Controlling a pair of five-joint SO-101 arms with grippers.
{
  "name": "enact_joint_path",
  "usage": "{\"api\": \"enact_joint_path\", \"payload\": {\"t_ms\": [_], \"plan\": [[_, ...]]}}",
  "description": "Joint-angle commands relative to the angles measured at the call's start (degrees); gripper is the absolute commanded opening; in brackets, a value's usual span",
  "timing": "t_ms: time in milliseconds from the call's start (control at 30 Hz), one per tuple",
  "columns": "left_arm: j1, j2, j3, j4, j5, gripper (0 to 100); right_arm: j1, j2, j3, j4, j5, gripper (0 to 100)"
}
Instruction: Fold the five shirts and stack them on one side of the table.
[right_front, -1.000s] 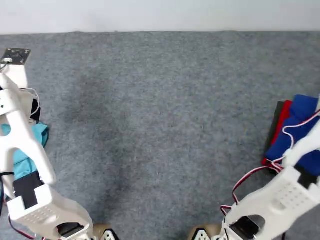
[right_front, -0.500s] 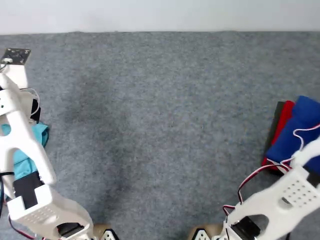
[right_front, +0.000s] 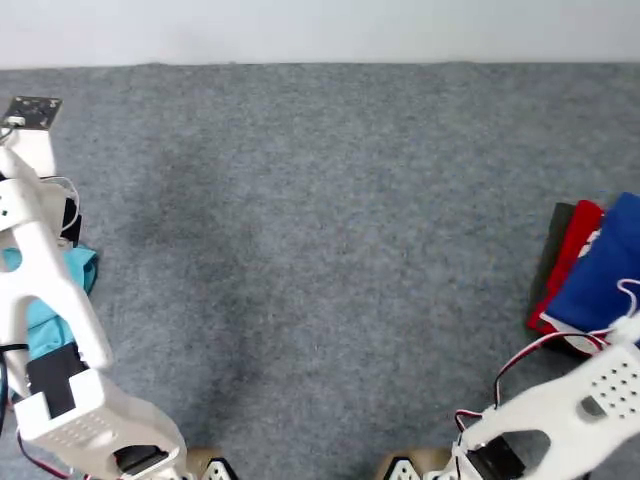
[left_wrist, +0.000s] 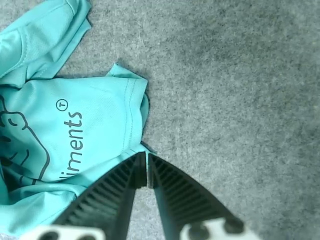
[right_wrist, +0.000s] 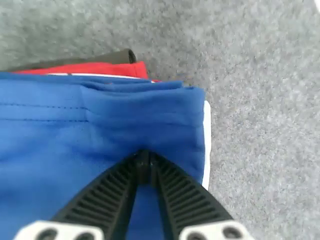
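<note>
1. Smooth blue shirt (right_wrist: 75, 130), folded rectangular, tops a red shirt (right_front: 572, 250) at the grey felt table's (right_front: 330, 200) right edge, long axis tilted front-to-back.
2. Right gripper (right_wrist: 145, 162) pinches its fold.
3. Left gripper (left_wrist: 146, 167), jaws together, at crumpled teal shirt's (left_wrist: 75, 125) hem, left edge.

— Which colours show?
— The turquoise cloth shirt (left_wrist: 75, 125) carries dark printed lettering; the felt table cover (right_front: 330, 200) is speckled grey.
— Others?
— A royal blue folded cloth shirt (right_wrist: 100, 135) with a white edge, a red folded shirt (right_wrist: 90, 70), a dark olive folded shirt (right_wrist: 116, 56).
</note>
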Motion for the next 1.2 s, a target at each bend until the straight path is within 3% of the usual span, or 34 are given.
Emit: {"api": "enact_joint_path", "payload": {"t_ms": [0,200,500,733,833,1000,1167], "plan": [[-0.09,-0.97,-0.57,0.18,-0.44,2,-4.26,-6.55,-7.03,6.64,-0.7,0.9],[-0.09,-0.97,-0.57,0.35,-0.44,2,-12.44,-8.48,-8.79,14.55,-0.79,0.9],[0.0,-0.88,-0.31,0.35,-0.35,2,-17.1,5.49,-9.93,11.21,-0.88,0.9],[0.0,-2.55,-1.1,1.32,-0.26,2,-23.34,1.89,-27.96,30.02,-11.08,0.9],[-0.18,-4.31,-1.01,1.32,-0.53,2,-24.4,-0.31,-29.54,30.46,-13.01,0.9],[-5.01,-2.2,-0.92,1.41,-5.63,4,-25.27,-5.67,-23.65,30.37,-13.54,0.9],[-12.22,0.7,-1.1,1.41,-12.4,19,-25.01,-15.87,-6.68,30.37,-13.27,0.9]]}}
